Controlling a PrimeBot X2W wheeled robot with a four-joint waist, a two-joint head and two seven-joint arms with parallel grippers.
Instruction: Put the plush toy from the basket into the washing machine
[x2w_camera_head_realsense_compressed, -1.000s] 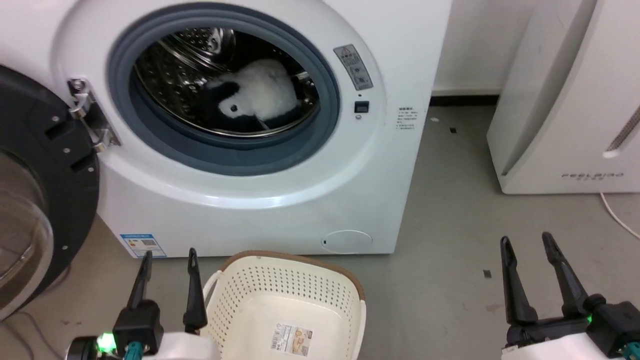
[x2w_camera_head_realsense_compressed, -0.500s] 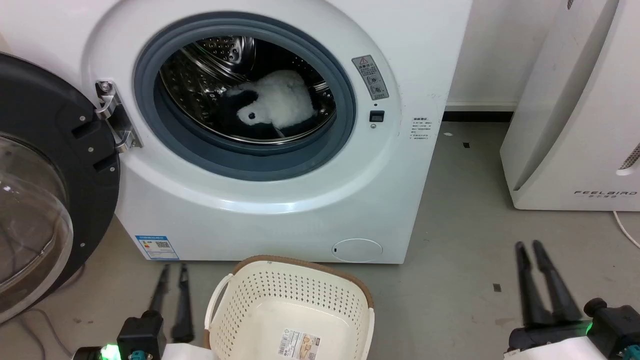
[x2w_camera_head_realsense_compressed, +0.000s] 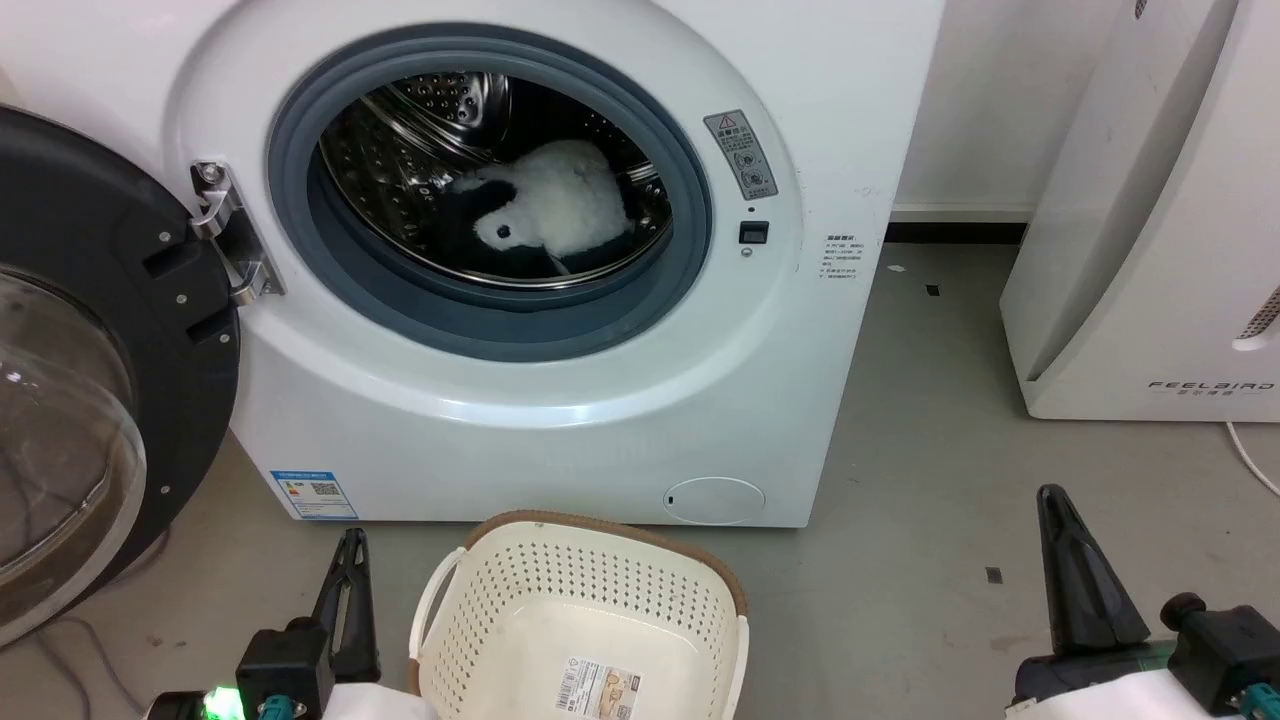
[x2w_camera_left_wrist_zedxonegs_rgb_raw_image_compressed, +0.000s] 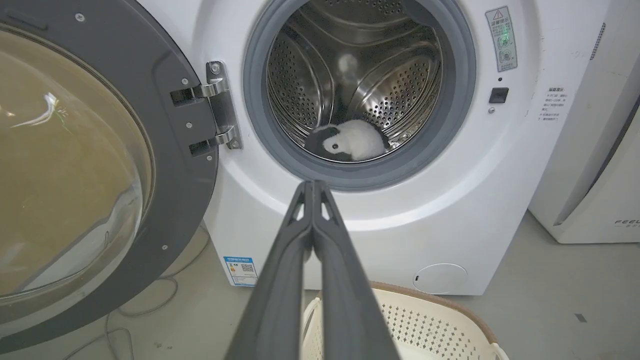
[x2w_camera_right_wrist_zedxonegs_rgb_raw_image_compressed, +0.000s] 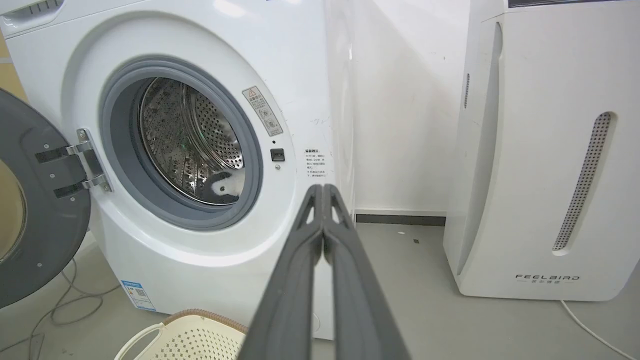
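The panda plush toy (x2w_camera_head_realsense_compressed: 555, 205) lies inside the steel drum of the washing machine (x2w_camera_head_realsense_compressed: 620, 420), white body up, black limbs beneath; it also shows as the plush toy (x2w_camera_left_wrist_zedxonegs_rgb_raw_image_compressed: 350, 142) low in the drum. The dark round door (x2w_camera_head_realsense_compressed: 90, 380) hangs open at the left. The cream basket (x2w_camera_head_realsense_compressed: 580, 620) with brown rim stands on the floor before the washer, holding nothing but its sticker. My left gripper (x2w_camera_head_realsense_compressed: 352, 540) is shut and holds nothing, left of the basket. My right gripper (x2w_camera_head_realsense_compressed: 1050, 497) is shut and holds nothing, at the lower right.
The white FEELBIRD appliance (x2w_camera_head_realsense_compressed: 1150, 220) stands at the right against the wall, with a pale cable (x2w_camera_head_realsense_compressed: 1245, 450) on the floor beside it. Grey floor (x2w_camera_head_realsense_compressed: 920, 420) lies between it and the washer. Cables (x2w_camera_left_wrist_zedxonegs_rgb_raw_image_compressed: 145, 305) trail under the open door.
Both grippers have closed from open to shut. The head camera shifted between the oldest frame and now. The plush toy stays in the drum.
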